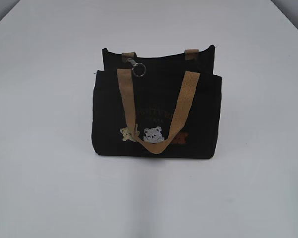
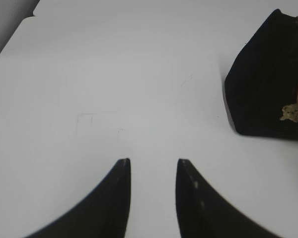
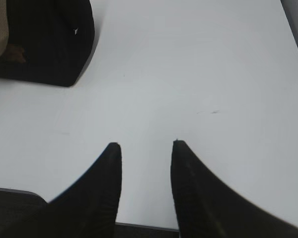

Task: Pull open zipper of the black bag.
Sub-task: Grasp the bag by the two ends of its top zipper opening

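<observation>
The black bag [image 1: 156,116] stands upright in the middle of the white table, its tan handle hanging down the front over small bear patches. The zipper runs along its top edge, and the silver clasp and ring of its pull [image 1: 138,69] hang at the top left. Neither arm shows in the exterior view. In the left wrist view my left gripper [image 2: 153,162] is open over bare table, with the bag [image 2: 268,79] off to its upper right. In the right wrist view my right gripper [image 3: 144,145] is open near the table's front edge, the bag [image 3: 44,39] at upper left.
The white table [image 1: 49,188] reaches out on all sides of the bag. Its near edge [image 3: 144,227] shows just under the right gripper. The table's side edges show at the top of both wrist views.
</observation>
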`<action>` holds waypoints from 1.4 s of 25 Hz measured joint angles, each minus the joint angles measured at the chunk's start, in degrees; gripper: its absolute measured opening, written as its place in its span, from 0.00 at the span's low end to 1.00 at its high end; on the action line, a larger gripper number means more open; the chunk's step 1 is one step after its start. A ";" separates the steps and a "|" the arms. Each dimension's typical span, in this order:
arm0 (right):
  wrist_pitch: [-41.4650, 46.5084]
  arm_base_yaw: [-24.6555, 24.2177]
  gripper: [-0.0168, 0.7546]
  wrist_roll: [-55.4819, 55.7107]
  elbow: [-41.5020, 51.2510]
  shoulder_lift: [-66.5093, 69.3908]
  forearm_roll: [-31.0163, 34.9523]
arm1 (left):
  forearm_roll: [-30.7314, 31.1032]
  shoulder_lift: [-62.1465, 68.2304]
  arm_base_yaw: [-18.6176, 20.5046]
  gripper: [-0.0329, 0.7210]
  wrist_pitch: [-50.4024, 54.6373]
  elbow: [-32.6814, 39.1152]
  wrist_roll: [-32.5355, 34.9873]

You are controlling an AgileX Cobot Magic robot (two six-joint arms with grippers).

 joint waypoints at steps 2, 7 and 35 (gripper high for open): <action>0.00 0.00 0.38 0.00 0.00 0.00 0.00 | 0.00 0.00 0.00 0.36 0.00 0.00 0.00; 0.00 0.00 0.38 0.00 0.00 0.00 0.00 | 0.00 0.00 0.00 0.36 0.00 0.00 0.00; 0.00 0.00 0.38 0.00 0.00 0.00 0.13 | -76.54 54.99 -0.21 0.58 -22.36 -2.75 98.81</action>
